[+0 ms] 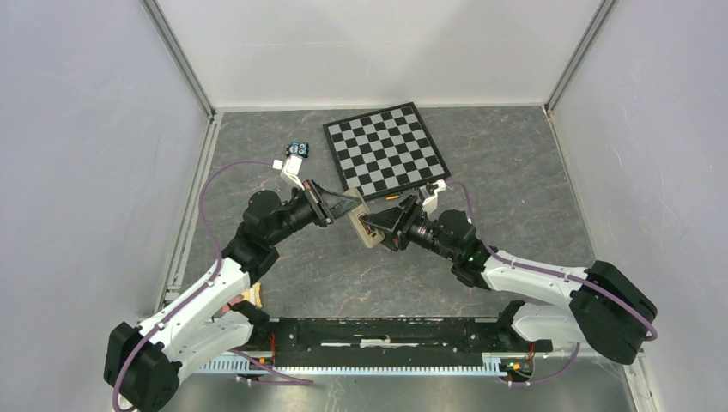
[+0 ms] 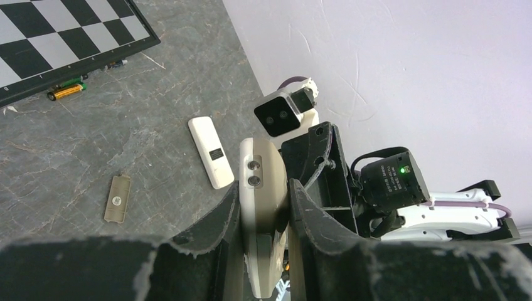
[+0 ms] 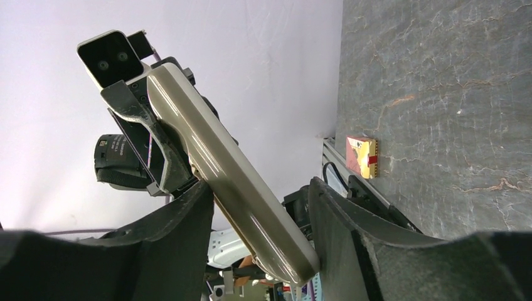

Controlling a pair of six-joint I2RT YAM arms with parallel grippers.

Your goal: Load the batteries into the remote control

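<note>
Left tool [image 2: 263, 188] clamped on remote control [image 2: 262, 157], right tool [image 3: 258, 188] spread wide, wrists facing each other

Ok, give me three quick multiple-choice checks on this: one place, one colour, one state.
1. Batteries lie: A on the table by the chessboard's edge; B inside the remote control; C on the chessboard's squares.
2. Small flat plate on the table: A red; B tan; C blue.
3. Left claw: A shut on the remote control; B open, empty; C shut on a battery.
Answers: A, they lie on the tabletop beside the board; B, it looks tan; A, both fingers press the remote's sides.
</note>
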